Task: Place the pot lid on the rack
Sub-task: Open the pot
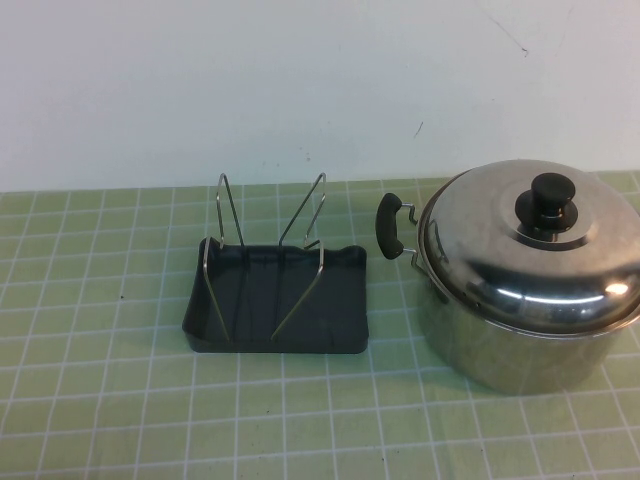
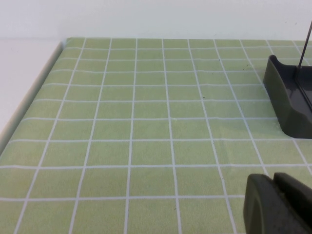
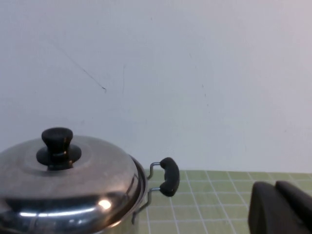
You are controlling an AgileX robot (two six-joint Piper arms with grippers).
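The pot lid [image 1: 500, 262], shiny steel with a black knob [image 1: 548, 195], sits on the steel pot [image 1: 520, 350] at the right of the table. The rack [image 1: 330, 305], a dark tray with silver wire loops, stands empty to the pot's left. Neither gripper shows in the high view. My left gripper [image 2: 274, 183] is shut and empty over the green mat, with the rack's edge [image 2: 287, 105] ahead of it to one side. My right gripper [image 3: 275, 187] is shut and empty, apart from the lid [image 3: 87, 185] and beside the pot's black handle [image 3: 168, 176].
A green grid-patterned mat [image 1: 120, 400] covers the table, with a white wall behind. The pot's left handle [image 1: 390, 228] points toward the rack. The mat's left edge [image 2: 44, 83] shows in the left wrist view.
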